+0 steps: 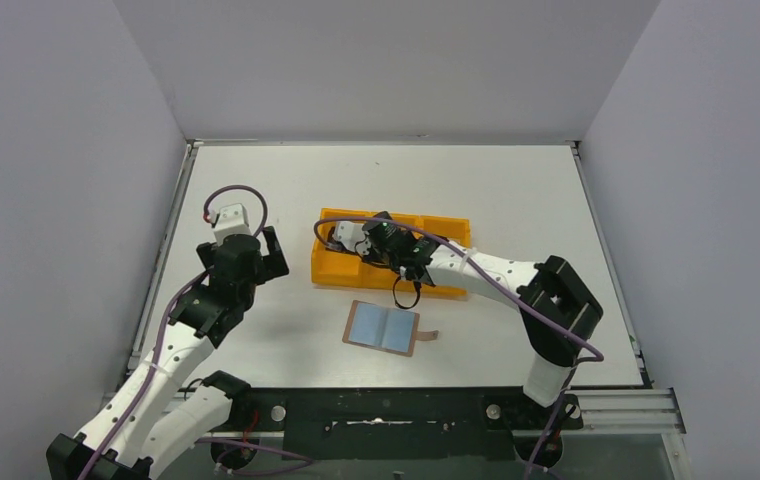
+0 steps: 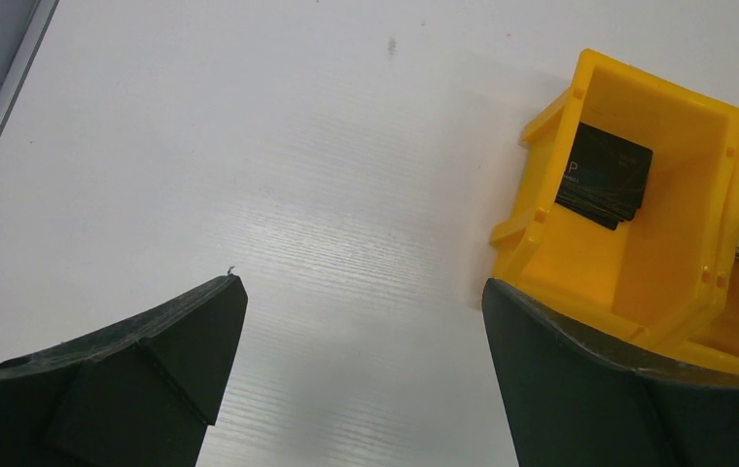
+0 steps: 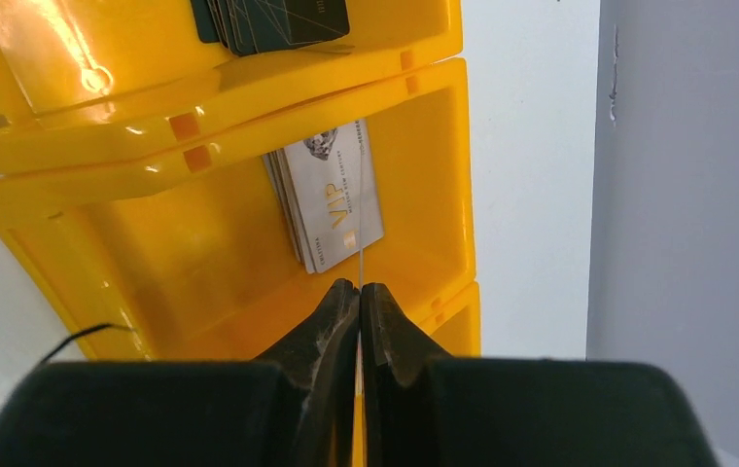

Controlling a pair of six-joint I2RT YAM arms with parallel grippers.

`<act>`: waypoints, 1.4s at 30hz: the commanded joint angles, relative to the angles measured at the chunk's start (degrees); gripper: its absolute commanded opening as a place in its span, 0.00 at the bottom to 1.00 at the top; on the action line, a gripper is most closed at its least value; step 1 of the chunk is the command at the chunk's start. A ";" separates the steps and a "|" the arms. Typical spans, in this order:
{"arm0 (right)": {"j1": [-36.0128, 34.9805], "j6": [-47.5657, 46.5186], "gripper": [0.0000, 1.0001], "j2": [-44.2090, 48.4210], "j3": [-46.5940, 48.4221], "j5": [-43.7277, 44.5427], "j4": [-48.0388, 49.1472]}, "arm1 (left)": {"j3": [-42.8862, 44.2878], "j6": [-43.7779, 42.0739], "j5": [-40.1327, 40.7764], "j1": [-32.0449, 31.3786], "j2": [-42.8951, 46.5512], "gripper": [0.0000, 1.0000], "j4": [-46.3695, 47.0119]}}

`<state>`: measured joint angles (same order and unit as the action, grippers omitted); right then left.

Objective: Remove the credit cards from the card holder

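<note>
White flat counter under everything. On it, midway back, an orange plastic three-compartment tray, long side across the top view. Nearer the arm bases, just apart from the tray's front wall, the small brown leather bifold card holder, lying open and flat with its grey-blue panels up. No card to be made out on those panels, though too small there to be sure.

Reaching over the tray from the right: the right gripper, jaws pressed together on what looks like a thin card seen edge-on, colour not readable. Poised directly over the middle compartment, the card's long axis running straight out from the jaws toward the stack below. Much the nearer arm to the tray. Off the tray's left end, over bare counter: the left gripper, jaws spread wide, gripping nothing.

In the middle compartment: a small stack of silvery grey cards marked VIP, long axis roughly in line with the jaws, slightly tilted. In the left-end compartment: a stack of black cards. Right-end compartment mostly hidden, contents not to be told. No gold-tan card in sight.

Probably late in the task. Likely next: parting the right jaws to drop the thin card onto the grey stack, at some risk of catching the divider wall.
</note>
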<state>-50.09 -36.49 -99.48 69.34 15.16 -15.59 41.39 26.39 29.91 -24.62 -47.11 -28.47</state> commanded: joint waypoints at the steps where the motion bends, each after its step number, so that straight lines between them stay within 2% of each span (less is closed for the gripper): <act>1: 2.23 -6.20 0.01 -1.83 1.13 -1.56 3.53 | 0.67 -0.56 1.18 0.52 1.50 0.95 2.54; 23: 5.19 -14.03 0.08 -9.72 -2.13 2.85 15.67 | 0.29 -0.81 0.08 2.29 2.54 0.95 3.29; 31: 5.88 -12.58 0.14 -10.64 -1.68 2.03 14.43 | 0.29 -1.08 -0.72 2.54 2.19 0.95 3.51; 42: 7.46 -7.84 0.27 -7.90 -0.50 -5.26 8.47 | 0.10 -1.17 -1.43 2.99 2.27 0.95 3.72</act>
<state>-43.40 -46.59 -110.26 67.40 12.82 -4.91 41.36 26.26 29.21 -22.22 -45.43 -28.40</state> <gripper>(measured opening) 0.245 0.946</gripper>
